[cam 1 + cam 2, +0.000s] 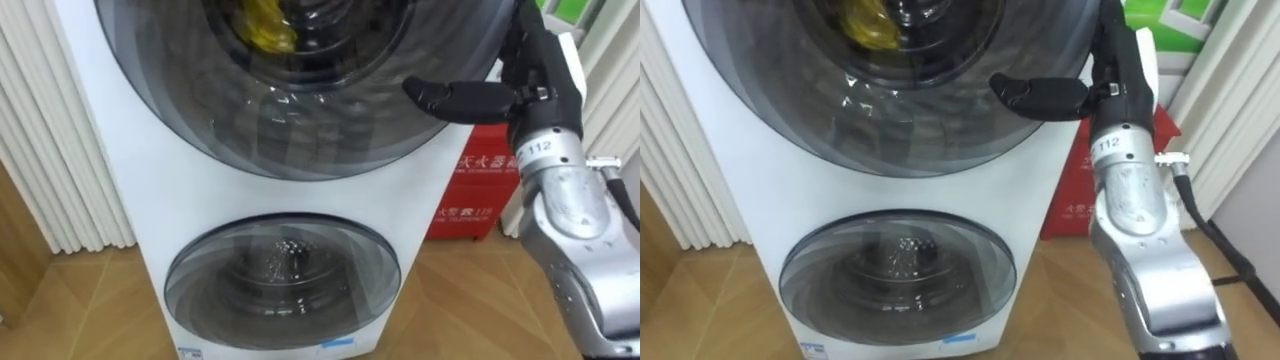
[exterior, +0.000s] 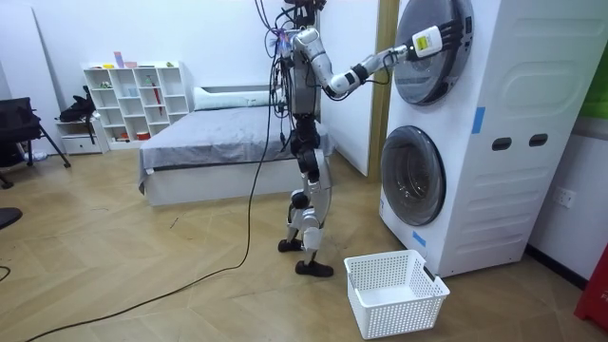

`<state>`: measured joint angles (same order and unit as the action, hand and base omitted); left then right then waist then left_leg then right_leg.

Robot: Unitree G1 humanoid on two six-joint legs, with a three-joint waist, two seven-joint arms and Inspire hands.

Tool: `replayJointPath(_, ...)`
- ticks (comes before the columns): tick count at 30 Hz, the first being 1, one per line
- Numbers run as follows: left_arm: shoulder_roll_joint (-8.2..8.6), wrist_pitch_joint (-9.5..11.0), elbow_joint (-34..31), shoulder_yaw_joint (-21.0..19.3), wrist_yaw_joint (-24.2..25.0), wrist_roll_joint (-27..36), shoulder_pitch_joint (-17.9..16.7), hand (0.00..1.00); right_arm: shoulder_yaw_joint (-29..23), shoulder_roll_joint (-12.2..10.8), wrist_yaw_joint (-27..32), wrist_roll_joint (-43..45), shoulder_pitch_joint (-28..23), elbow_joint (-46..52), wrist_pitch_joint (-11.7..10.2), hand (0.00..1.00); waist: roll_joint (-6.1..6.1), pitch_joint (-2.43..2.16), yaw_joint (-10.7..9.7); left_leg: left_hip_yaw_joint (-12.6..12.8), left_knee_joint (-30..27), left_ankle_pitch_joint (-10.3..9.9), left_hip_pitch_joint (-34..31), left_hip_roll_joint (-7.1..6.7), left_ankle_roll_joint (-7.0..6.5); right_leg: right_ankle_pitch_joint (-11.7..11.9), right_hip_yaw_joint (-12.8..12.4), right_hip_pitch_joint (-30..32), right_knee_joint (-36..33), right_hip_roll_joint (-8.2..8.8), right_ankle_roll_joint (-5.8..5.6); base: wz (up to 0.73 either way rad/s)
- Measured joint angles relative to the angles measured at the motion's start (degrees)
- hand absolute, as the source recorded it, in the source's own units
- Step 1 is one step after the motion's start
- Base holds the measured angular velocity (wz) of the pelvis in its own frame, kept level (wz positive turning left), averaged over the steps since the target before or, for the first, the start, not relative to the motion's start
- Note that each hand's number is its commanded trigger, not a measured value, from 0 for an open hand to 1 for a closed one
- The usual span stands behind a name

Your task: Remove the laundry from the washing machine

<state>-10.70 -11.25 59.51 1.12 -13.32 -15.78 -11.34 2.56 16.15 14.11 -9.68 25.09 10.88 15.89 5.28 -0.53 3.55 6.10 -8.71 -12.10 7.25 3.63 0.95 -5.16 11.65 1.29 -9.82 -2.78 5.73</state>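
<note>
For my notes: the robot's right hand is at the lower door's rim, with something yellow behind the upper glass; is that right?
Not quite: the left eye view shows the right hand at the rim of the upper door, not the lower door. The yellow cloth is indeed behind the upper glass.

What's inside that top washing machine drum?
Through the upper door, a yellow garment shows in the drum. The drum's deeper and upper parts are hidden, so I cannot say whether more clothes lie there.

A white tag (image 1: 537, 147) on the robot's right wrist is showing "112"; a red box (image 1: 478, 200) beside the washer (image 1: 120, 200) is showing white Chinese characters and "119".
</note>
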Motion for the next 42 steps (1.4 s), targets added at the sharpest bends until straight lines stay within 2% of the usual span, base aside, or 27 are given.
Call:
replayJointPath(12,0.04,0.44,2.41,-1.55,0.09,0.23,0.67,0.00,-1.68,0.36,-9.21,4.32,-0.80,6.71,0.47,0.00,-0.09,-0.17,-2.70,0.32,-0.01,0.00,0.25,0.10,0.01,0.05,-0.36,-0.08,-0.13,-0.14,0.13,0.00)
replayJointPath(15,0.02,1.55,2.46,-1.45,0.05,0.51,0.08,0.00,-1.80,1.61,-10.57,3.85,-3.55,10.19,0.44,0.00,-0.11,-0.25,-2.92,0.32,-0.01,0.00,0.47,0.17,0.01,0.11,-0.40,-0.37,-0.02,-0.22,0.23,0.00)
replayJointPath(17,0.02,2.39,2.48,-1.47,0.03,0.47,-0.42,0.00,-2.15,1.64,-11.46,3.29,-5.60,12.53,0.06,0.00,-0.15,-0.29,-3.12,0.32,-0.02,0.00,0.52,0.19,0.01,0.14,-0.47,-0.41,0.02,-0.28,0.28,0.00)
replayJointPath(19,0.02,3.28,2.47,-1.46,-0.01,0.50,-0.61,0.00,-2.25,1.58,-12.00,3.19,-7.79,13.56,-2.04,0.00,-0.16,-0.29,-3.15,0.32,-0.03,0.00,0.53,0.21,0.01,0.15,-0.50,-0.42,0.03,-0.30,0.31,0.00)
replayJointPath(23,-0.07,4.50,2.44,-1.37,0.00,0.56,-0.90,0.00,-2.39,1.21,-12.89,2.77,-10.51,14.21,-4.23,0.00,-0.24,-0.24,-3.10,0.37,-0.01,-0.07,1.24,0.33,0.13,0.16,-0.36,-1.17,0.14,-0.37,0.33,0.01)
replayJointPath(25,-0.15,4.88,2.45,-0.80,0.02,0.56,-1.15,0.00,-2.39,0.73,-13.35,2.19,-12.67,15.48,-5.92,0.00,-0.45,-0.28,-3.10,0.46,-0.02,-0.41,1.44,0.63,0.70,0.13,-0.29,-1.37,0.13,-0.61,0.35,0.00)
replayJointPath(29,-0.24,5.25,2.45,-0.50,0.05,0.51,-1.37,0.00,-2.39,0.19,-14.71,0.30,-13.94,15.83,-7.49,0.00,-0.59,-0.22,-3.13,0.93,0.04,-0.66,1.48,0.87,1.08,0.14,-0.56,-1.35,0.03,-0.86,0.36,-0.04)
replayJointPath(31,-0.53,5.48,2.44,-0.15,0.05,0.50,-1.44,0.00,-2.29,-0.30,-15.41,-1.58,-14.83,15.83,-8.97,0.00,-0.67,-0.17,-3.11,1.17,0.03,-0.87,1.48,1.10,1.38,0.17,-0.70,-1.25,-0.03,-1.12,0.36,-0.05)
replayJointPath(38,-1.03,6.01,2.31,1.25,0.03,0.31,-1.57,0.00,-1.84,-0.29,-16.88,-4.05,-16.47,15.84,-12.05,0.00,-0.99,-0.04,-3.22,1.31,-0.09,-0.72,1.26,1.59,1.88,0.09,-0.42,-1.16,0.03,-1.43,0.61,0.01)
replayJointPath(42,-1.02,6.58,1.89,2.43,0.03,0.01,-1.60,0.00,-1.73,-0.80,-17.66,-5.83,-17.69,16.64,-13.50,0.00,-1.78,-0.02,-3.33,1.07,-0.70,-0.88,0.79,1.67,2.05,0.07,-0.28,-1.08,0.08,-1.48,0.75,0.01)
